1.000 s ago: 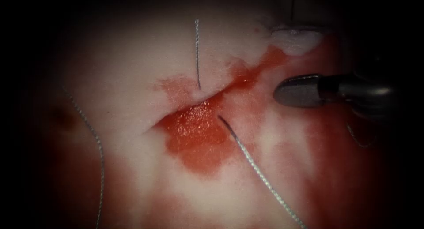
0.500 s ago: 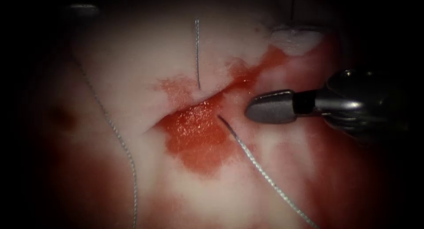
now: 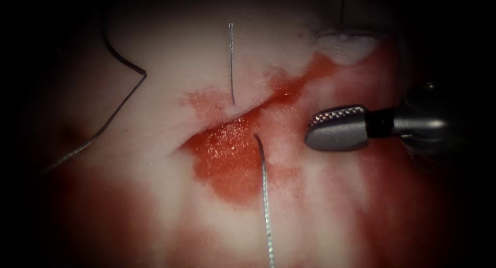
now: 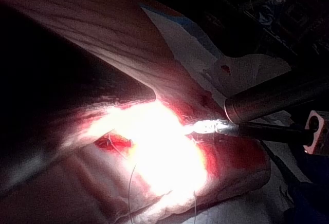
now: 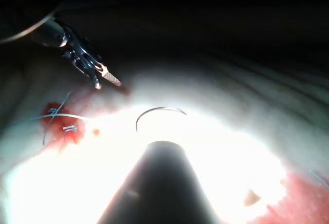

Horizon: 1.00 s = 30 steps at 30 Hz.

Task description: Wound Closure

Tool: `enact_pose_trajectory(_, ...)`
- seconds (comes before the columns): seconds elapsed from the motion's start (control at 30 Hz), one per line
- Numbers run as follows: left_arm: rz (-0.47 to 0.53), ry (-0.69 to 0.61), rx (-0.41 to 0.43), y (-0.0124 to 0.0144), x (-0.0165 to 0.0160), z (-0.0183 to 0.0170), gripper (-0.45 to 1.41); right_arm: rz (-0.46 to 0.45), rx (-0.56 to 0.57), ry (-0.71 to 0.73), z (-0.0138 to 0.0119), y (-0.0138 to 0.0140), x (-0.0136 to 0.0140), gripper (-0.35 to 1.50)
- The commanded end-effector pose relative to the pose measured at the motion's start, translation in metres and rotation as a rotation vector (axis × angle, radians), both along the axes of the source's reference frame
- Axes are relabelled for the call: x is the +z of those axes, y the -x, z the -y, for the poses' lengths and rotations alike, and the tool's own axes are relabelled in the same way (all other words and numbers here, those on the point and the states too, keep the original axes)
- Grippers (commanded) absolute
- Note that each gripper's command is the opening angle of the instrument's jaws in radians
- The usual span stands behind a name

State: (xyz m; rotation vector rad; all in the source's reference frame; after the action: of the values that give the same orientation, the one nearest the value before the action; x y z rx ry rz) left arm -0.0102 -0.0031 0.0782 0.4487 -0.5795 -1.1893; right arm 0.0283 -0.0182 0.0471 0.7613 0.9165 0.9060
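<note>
The curved needle [image 3: 123, 60] lies free on the tissue [image 3: 170, 51] left of the cut [image 3: 227, 149], held by neither tool; the right wrist view shows the needle [image 5: 162, 108] as a bare arc. Thread [image 3: 111, 121] trails from the needle down to the left. One thread tail [image 3: 231, 61] enters the tissue just above the cut, and a second tail [image 3: 264, 195] leaves the cut's right lip. My right tool [image 3: 330, 124] hovers right of the cut, jaws slightly open and empty; it is also in the left wrist view [image 4: 208, 127]. My left tool [image 5: 103, 80] stands open and empty.
Red fluid [image 3: 232, 180] pools in the cut and stains the tissue to the right and below. A white knotted spot [image 3: 346, 46] sits at the cut's far upper right end. A thick dark shaft [image 5: 159, 183] points at the needle.
The left tool opened and left the endoscope view; needle and thread dropped onto the tissue at left. The right tool's jaws parted. The right-lip tail swung to hang straight down.
</note>
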Motion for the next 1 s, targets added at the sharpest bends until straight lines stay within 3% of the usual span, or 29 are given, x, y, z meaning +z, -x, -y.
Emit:
enact_pose_trajectory(0.03,0.004,-0.037,-0.041,0.0002,-0.0009,-0.0013,1.22,-0.005,0.001,0.005,-0.001,-0.001,-0.0005,0.24)
enact_pose_trajectory(0.2,0.149,-0.028,-0.145,0.0007,-0.0048,-0.0033,1.13,-0.006,0.0,0.005,-0.0008,-0.001,-0.0006,0.24)
enact_pose_trajectory(0.23,0.244,0.057,-0.168,0.0015,-0.0068,-0.0042,1.08,-0.006,0.0,0.005,-0.0008,-0.001,-0.0007,0.24)
enact_pose_trajectory(0.33,0.403,0.081,-0.227,0.0031,-0.0094,-0.0045,0.98,-0.006,-0.001,0.006,-0.0007,-0.001,-0.0006,0.24)
enact_pose_trajectory(0.53,0.621,0.006,-0.103,0.008,-0.0125,-0.0021,0.93,-0.007,-0.002,0.006,-0.0007,-0.001,-0.0006,0.24)
enact_pose_trajectory(0.73,0.677,-0.083,0.004,0.0133,-0.0128,0.0015,0.93,-0.007,-0.002,0.007,-0.0006,-0.001,-0.0006,0.24)
enact_pose_trajectory(0.87,0.641,-0.208,0.061,0.0161,-0.0115,0.0046,0.96,-0.007,-0.002,0.007,-0.0006,-0.001,-0.0006,0.24)
enact_pose_trajectory(1.0,0.579,-0.326,0.098,0.017,-0.0103,0.007,0.98,-0.008,-0.003,0.007,-0.0006,-0.0009,-0.0006,0.24)
